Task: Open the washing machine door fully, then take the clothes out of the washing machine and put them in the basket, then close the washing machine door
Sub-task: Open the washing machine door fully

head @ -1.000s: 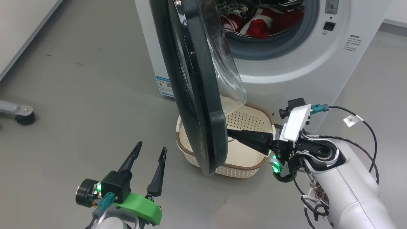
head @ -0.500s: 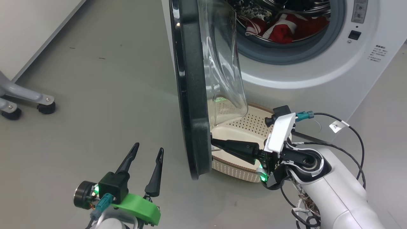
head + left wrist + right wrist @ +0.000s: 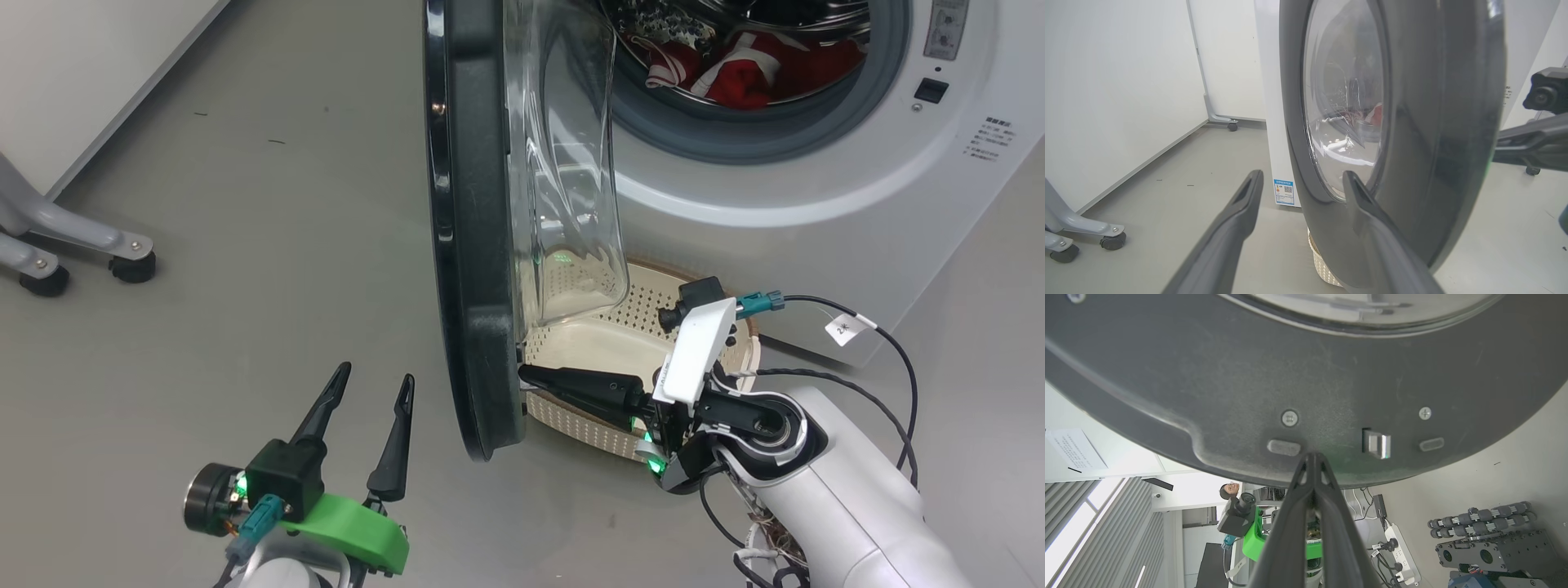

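Washing machine door (image 3: 478, 245) stands ajar, edge-on to the head view, above the basket (image 3: 571, 408) on the floor. Right hand (image 3: 526, 374): fingers pressed together, tips against the door's inner lower rim, gripping nothing. Left hand (image 3: 375, 374): fingers spread, empty, left of the door. Clothes (image 3: 751, 69) lie inside the washing machine (image 3: 816, 220) drum.

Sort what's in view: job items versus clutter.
Job: round black-rimmed glass washing machine door; red white-striped fabric clothes; white front-loading washing machine; cream perforated plastic basket; right gripper, shut at the door's inner rim.
Clutter: grey metal wheeled frame legs; white plastic power strip; dark rack of grey rollers.
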You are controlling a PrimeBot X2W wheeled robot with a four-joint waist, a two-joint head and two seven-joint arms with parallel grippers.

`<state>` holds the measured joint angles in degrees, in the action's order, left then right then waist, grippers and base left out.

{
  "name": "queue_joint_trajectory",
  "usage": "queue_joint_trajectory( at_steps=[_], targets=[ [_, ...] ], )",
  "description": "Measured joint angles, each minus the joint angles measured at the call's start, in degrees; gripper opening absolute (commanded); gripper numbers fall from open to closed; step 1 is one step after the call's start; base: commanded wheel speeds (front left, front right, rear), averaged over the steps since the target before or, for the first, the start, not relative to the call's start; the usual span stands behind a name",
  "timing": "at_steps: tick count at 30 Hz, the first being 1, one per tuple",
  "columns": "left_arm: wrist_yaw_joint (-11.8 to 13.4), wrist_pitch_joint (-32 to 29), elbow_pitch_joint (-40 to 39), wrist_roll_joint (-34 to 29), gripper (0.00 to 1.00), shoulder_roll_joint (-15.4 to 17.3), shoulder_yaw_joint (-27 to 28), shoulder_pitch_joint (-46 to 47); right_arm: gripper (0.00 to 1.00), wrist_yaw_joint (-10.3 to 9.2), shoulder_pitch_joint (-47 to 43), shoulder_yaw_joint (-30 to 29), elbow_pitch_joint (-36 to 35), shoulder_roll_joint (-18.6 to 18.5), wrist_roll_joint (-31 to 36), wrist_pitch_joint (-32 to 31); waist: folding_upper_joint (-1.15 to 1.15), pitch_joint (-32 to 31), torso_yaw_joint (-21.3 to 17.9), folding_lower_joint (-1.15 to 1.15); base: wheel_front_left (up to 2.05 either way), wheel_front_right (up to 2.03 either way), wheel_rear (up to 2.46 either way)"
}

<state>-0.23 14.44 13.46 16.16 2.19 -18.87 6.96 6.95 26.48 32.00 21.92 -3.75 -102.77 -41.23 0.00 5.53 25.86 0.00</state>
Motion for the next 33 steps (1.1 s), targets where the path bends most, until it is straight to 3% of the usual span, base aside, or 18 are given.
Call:
queue_joint_trajectory(
  at_steps=[6, 14, 15, 16, 17, 28, 33],
  targets=[
    [0.5, 0.0, -0.3, 0.2, 1.0, 0.0, 0.4, 0.0, 0.0, -0.01, -0.3, -0.7, -0.8, 0.0, -0.6, 2.1, 0.0, 0.1, -0.3, 0.0, 0.0, 0.0, 0.0],
    [0.8, 0.0, -0.3, 0.3, 1.0, 0.0, 0.8, -0.1, 0.0, 0.0, -2.7, -5.9, -3.9, 0.2, -2.4, 7.1, 0.0, 0.0, -1.0, 0.0, 0.0, 0.0, 0.0],
    [1.0, 0.0, -0.3, 0.3, 1.0, 0.0, 1.0, -0.1, 0.07, 0.0, -3.3, -6.5, -4.2, 0.2, -2.4, 7.7, 0.0, -0.1, -1.2, 0.0, 0.0, 0.0, 0.0],
    [1.0, 0.0, -0.3, 0.3, 1.0, 0.0, 1.1, -0.2, 0.42, 0.0, -4.1, -7.3, -4.6, 0.2, -2.3, 8.6, 0.0, -0.2, -1.3, 0.0, 0.0, 0.0, 0.0],
    [1.0, 0.0, -0.3, 0.3, 1.0, 0.0, 1.1, -0.4, 1.0, 0.01, -4.8, -8.2, -4.9, 0.2, -1.8, 9.7, 0.0, -0.2, -1.4, 0.0, 0.0, 0.0, 0.0],
    [1.5, 0.0, 0.0, 0.5, 1.0, 0.0, 1.9, -1.4, 1.0, 0.01, -12.5, -13.3, -8.8, -1.1, 6.5, 20.5, 0.0, -1.3, -3.0, 0.0, 0.0, 0.0, 0.0],
    [1.5, 0.0, 0.1, 0.5, 1.0, 0.0, 2.1, -1.4, 1.0, 0.01, -15.0, -14.3, -9.8, -4.8, 17.8, 29.4, 0.0, -1.3, -3.3, 0.0, 0.0, 0.0, 0.0]
  ],
)
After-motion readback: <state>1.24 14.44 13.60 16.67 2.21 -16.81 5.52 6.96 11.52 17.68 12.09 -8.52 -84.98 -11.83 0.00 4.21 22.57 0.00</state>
